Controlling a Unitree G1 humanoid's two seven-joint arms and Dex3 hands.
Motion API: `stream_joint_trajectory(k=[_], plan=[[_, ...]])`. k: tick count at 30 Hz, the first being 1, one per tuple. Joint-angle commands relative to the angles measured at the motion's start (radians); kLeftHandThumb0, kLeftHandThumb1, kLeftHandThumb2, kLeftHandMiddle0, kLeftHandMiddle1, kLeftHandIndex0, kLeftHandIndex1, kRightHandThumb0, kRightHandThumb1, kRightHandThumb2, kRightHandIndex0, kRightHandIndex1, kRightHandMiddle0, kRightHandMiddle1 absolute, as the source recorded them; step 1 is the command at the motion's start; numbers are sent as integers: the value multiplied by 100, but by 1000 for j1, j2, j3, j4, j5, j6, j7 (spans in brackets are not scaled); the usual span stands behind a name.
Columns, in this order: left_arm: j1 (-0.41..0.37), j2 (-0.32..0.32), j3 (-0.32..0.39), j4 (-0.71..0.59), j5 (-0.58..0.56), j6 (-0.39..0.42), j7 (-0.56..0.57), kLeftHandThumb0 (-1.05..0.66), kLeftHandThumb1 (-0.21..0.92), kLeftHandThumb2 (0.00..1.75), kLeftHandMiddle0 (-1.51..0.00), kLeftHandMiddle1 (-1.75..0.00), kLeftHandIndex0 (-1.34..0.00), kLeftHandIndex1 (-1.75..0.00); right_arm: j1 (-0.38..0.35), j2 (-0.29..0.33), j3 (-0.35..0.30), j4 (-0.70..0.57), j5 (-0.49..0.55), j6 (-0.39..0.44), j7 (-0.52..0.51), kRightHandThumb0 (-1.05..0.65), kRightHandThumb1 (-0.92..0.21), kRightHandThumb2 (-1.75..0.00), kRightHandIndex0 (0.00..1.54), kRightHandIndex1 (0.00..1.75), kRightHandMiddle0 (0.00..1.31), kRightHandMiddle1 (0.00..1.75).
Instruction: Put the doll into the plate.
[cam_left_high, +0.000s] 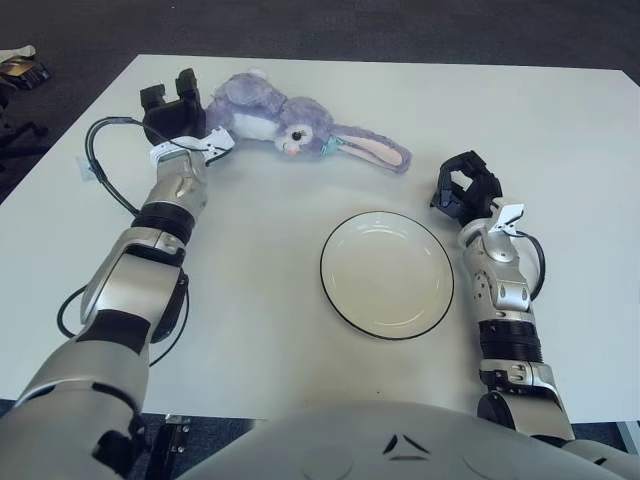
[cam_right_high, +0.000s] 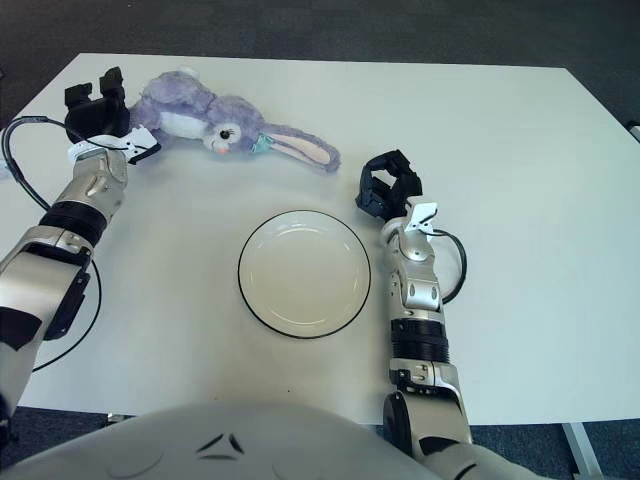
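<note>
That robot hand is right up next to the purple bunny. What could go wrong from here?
The left robot hand is at the rear end of the doll, not around it, so closing might nudge it away. Grabbed by that end, the long floppy ears could drag or hang over the rim of the plate. The right robot hand beside the plate could get bumped.

Light is bright and even across the white table (cam_left_high: 300, 330), coming from above (no single lamp shows). Shadows are soft and short: a faint one hugs the doll (cam_left_high: 290, 125) along its near side, and thin ones sit under the 2 arms. The plate (cam_left_high: 386, 274) carries a mild sheen on its inner surface, without hard glare. Both views are in focus from near edge to far. The dark floor (cam_left_high: 300, 25) beyond the table stays dim.
</note>
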Motion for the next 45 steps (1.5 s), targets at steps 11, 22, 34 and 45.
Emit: stream_joint_trajectory(k=[11, 22, 34, 45], plan=[[19, 28, -24, -77, -64, -162, -142, -73, 41, 78, 0, -134, 0, -102, 50, 2, -17, 43, 19, 63, 15, -43, -49, -111, 96, 175, 48, 175], [18, 67, -21, -73, -123, -330, -292, -33, 11, 116, -26, -153, 0, -155, 51, 2, -20, 47, 15, 63, 17, -43, -49, -110, 95, 175, 48, 175], [-17, 88, -65, -44, -103, -345, -407, 37, 36, 108, -62, -153, -18, -174, 51, 1, -24, 53, 20, 55, 26, -43, -49, -110, 94, 175, 48, 175], [-24, 97, -97, -46, -68, -313, -426, 42, 46, 98, -62, -153, -18, -175, 49, 3, -31, 60, 19, 49, 25, -43, -48, -111, 94, 175, 48, 175]])
